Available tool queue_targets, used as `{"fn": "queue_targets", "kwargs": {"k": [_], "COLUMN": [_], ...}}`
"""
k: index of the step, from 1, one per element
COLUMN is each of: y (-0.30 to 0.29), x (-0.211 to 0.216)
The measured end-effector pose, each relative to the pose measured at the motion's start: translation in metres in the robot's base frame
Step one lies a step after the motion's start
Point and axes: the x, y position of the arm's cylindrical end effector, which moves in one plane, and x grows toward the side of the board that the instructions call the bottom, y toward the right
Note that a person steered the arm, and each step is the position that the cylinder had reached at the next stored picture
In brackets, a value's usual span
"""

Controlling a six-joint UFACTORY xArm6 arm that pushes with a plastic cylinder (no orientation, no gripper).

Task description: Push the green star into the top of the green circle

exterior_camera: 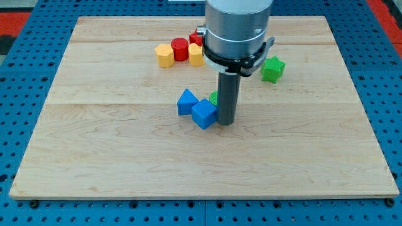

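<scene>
The green star (272, 69) lies at the view's upper right of the wooden board (113, 157). The green circle (214, 98) is mostly hidden behind my rod; only a sliver shows at the rod's left. My tip (226, 123) rests on the board near the middle, touching or just beside the right side of the blue cube (203, 113). The star is apart from the circle, up and to the right of it.
A second blue block (186, 102) sits left of the blue cube. A yellow hexagon (164, 55), a red cylinder (180, 49), another yellow block (196, 55) and a red block (196, 39) cluster at the view's top centre, partly behind the arm.
</scene>
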Motion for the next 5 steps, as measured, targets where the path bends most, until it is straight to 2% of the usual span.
{"fn": "queue_targets", "kwargs": {"k": [1,2,3,4,5], "y": [0.059,0.135,0.177,0.167,0.139], "x": [-0.001,-0.036,-0.099,-0.122,-0.122]}}
